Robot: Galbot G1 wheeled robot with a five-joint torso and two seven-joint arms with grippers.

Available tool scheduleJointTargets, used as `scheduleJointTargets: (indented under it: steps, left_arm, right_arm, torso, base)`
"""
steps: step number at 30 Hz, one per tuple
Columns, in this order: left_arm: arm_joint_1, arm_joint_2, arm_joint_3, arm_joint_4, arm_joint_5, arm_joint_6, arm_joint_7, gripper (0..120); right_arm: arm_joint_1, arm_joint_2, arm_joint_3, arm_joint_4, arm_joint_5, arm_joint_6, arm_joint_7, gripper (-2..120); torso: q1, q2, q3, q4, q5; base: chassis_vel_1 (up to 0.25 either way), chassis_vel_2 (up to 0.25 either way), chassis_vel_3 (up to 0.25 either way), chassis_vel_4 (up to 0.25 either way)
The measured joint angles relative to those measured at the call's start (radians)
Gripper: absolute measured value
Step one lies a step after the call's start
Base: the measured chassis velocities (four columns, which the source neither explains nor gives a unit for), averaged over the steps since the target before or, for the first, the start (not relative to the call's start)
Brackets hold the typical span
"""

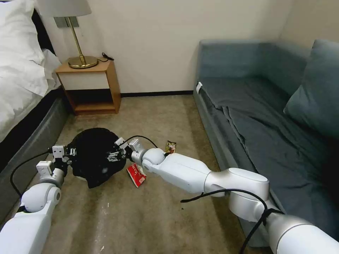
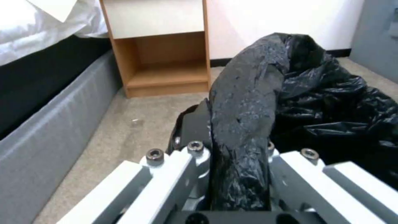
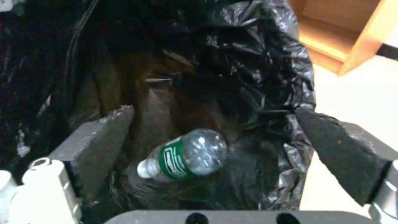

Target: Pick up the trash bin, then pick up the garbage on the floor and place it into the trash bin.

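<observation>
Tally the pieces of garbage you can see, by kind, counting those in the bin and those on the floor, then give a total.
Bottles: 1, the clear green-labelled bottle inside the trash bin.
Wrappers: 2, the red wrapper and the brown-gold snack wrapper, both on the carpet.
Total: 3.

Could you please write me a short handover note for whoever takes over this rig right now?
Left gripper: shut on the bag-covered rim of the trash bin, holding it beside the bed.
Right gripper: open, empty, poised over the bin's mouth.
Done: the green-labelled bottle lies inside the bin on the black liner.
Left: the red wrapper sits on the carpet just right of the bin, under the right wrist; the brown-gold snack wrapper lies farther right, toward the sofa. Both are still to be picked up.
</observation>
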Motion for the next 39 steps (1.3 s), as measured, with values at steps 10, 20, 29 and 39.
scheduleJointTargets:
  steps: [10, 20, 29, 39]
  left_arm:
    - [-0.011, 0.022, -0.016, 0.002, 0.0, -0.002, 0.0, 6]
    - [-0.008, 0.12, -0.083, 0.039, 0.002, -0.043, 0.005, 6]
    - [0.017, 0.17, -0.115, 0.067, -0.03, -0.066, 0.012, 6]
    - [0.04, 0.17, -0.151, 0.028, -0.027, -0.046, 0.012, 6]
  right_arm:
    - [0.064, -0.001, -0.005, 0.09, 0.06, 0.001, 0.093, 100]
    - [0.092, -0.152, 0.033, 0.314, 0.178, -0.083, 0.347, 100]
    - [-0.005, -0.271, 0.153, 0.445, 0.182, -0.139, 0.542, 100]
    - [-0.16, -0.522, 0.245, 0.6, 0.143, -0.163, 0.557, 100]
  torso:
    - [0.0, 0.0, 0.0, -0.0001, 0.0]
    - [0.0, 0.0, 0.0, -0.0007, 0.0001]
    - [0.0, 0.0, 0.0, 0.0007, 0.0003]
    - [0.0, 0.0, 0.0, -0.0002, 0.0002]
  base:
    - [0.0, 0.0, 0.0, 0.0]
    - [0.0, 0.0, 0.0, 0.0]
    - [0.0, 0.0, 0.0, 0.0]
    - [0.0, 0.0, 0.0, 0.0]
